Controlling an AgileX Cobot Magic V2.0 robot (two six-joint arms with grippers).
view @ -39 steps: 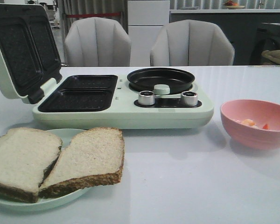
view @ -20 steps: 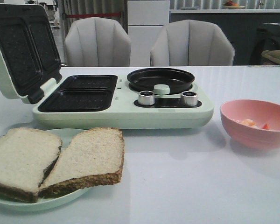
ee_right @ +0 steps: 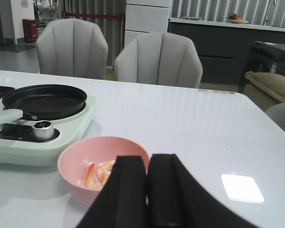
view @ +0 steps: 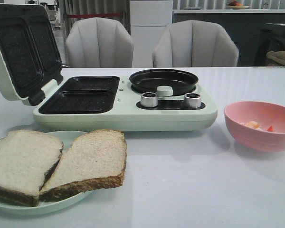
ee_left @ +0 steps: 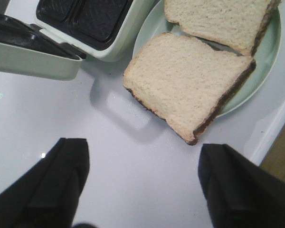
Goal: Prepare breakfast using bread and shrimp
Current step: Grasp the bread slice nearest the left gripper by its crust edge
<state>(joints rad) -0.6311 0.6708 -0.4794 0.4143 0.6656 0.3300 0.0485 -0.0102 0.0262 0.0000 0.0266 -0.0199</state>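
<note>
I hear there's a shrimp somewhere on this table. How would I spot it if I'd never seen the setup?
Start at the big pale green breakfast maker with its open lid and round black pan. To its right, nearer the table's front, stands a small pink bowl. Inside lies the curled orange-pink shrimp, the only food not on the pale green plate holding two beige bread slices.

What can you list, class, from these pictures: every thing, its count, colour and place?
bread: two slices, beige with brown crust, overlapping on the plate.
plate: one, pale green, near left of table.
breakfast maker: one, pale green, lid open, behind the plate.
round pan: one, black, on the maker's right side.
knobs: two, silver, on the maker's front.
bowl: one, pink, right of table.
shrimp: orange-pink, in the bowl; count unclear.
chairs: two, grey, behind the table.
left pincer: black, open, beside the bread.
right pincer: black, shut, near the bowl.
</note>
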